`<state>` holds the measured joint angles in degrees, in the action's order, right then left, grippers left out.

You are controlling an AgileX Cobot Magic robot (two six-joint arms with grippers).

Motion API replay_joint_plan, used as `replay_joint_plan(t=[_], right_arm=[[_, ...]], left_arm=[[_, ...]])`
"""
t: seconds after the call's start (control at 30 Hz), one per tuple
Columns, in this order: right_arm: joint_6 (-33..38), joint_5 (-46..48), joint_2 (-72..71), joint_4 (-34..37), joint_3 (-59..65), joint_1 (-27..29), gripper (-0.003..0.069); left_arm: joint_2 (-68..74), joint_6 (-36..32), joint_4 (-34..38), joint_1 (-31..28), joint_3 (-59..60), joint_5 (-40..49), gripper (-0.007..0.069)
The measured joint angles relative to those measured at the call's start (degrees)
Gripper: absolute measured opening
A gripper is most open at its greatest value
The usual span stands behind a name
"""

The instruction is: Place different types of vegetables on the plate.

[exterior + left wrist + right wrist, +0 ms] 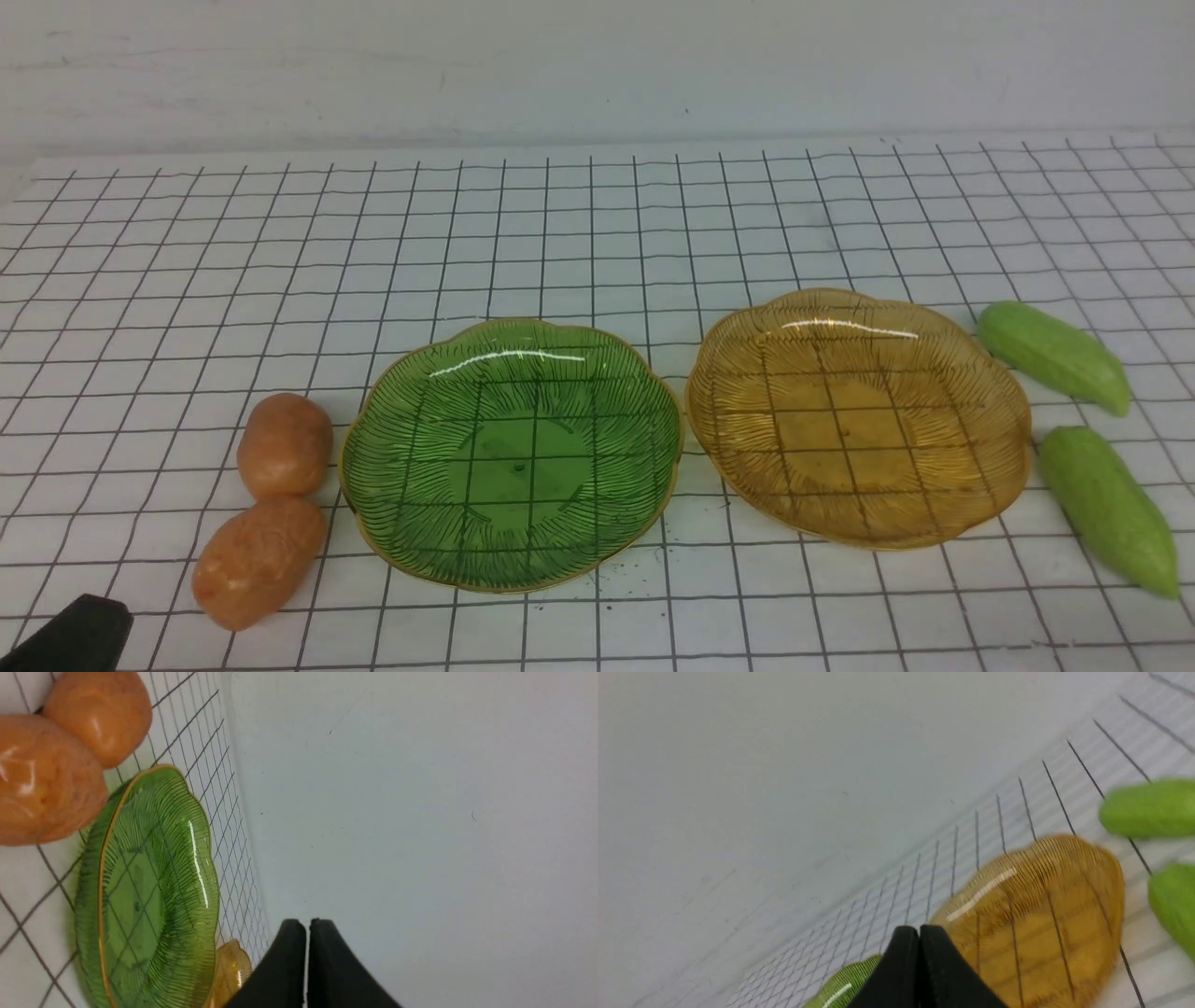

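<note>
Two glass plates sit side by side on the gridded cloth (597,233), the green plate (509,455) on the left and the amber plate (859,415) on the right, their rims nearly meeting. All four vegetables lie on the cloth, off the plates. Just left of the green plate, the far potato (285,445) touches the near potato (260,561) end to end. Right of the amber plate lie the far gourd (1053,357) and the near gourd (1108,509), close together but apart. The left gripper (307,926) has its black fingers pressed together, tip to tip. The right gripper (919,931) also has its fingers together, clamped on nothing.
</note>
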<state>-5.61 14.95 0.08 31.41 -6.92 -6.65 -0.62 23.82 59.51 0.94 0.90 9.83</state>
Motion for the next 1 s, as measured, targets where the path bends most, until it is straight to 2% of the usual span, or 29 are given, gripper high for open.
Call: replay_joint_plan(t=[0.1, 0.17, 0.23, 0.3, 0.37, 0.5, 0.6, 0.77, 1.0], right_arm=[[1.8, 9.6, 6.8, -7.2, -9.7, 0.0, -0.0012], [1.2, 20.3, 14.7, -14.7, -16.2, 0.0, -0.0012], [-2.0, 30.2, 23.5, -22.6, -22.1, 0.0, -0.0010], [-7.3, 37.2, 32.5, -31.1, -26.8, 0.0, -0.0011], [-12.9, 40.3, 40.3, -38.8, -29.7, 0.0, -0.0009], [-20.3, 42.0, 55.8, -47.3, -33.6, 0.0, -0.0001], [-20.6, 42.1, 63.1, -48.0, -35.8, 0.0, 0.0007], [-18.8, 40.8, 72.6, -48.0, -39.5, 0.0, 0.0020], [-12.2, 40.8, 82.1, -45.4, -46.2, 0.2, 0.0025]], left_arm=[[0.8, -18.1, 0.1, 0.0, -7.5, 6.1, -0.0008], [5.9, -27.4, -0.4, 0.0, -13.1, 13.8, -0.0008], [13.9, -33.2, -2.5, 0.0, -17.8, 23.2, -0.0008], [24.3, -35.5, -7.2, 0.2, -22.7, 32.0, -0.0008], [33.8, -36.0, -12.3, 0.2, -25.8, 37.5, -0.0007], [47.9, -36.8, -20.2, 0.2, -31.1, 39.9, 0.0003], [54.1, -37.5, -23.3, 0.2, -33.8, 39.9, 0.0029], [59.6, -38.2, -24.5, 0.2, -35.8, 39.2, 0.0097], [60.3, -38.3, -24.5, 0.2, -35.9, 38.0, 0.0206]])
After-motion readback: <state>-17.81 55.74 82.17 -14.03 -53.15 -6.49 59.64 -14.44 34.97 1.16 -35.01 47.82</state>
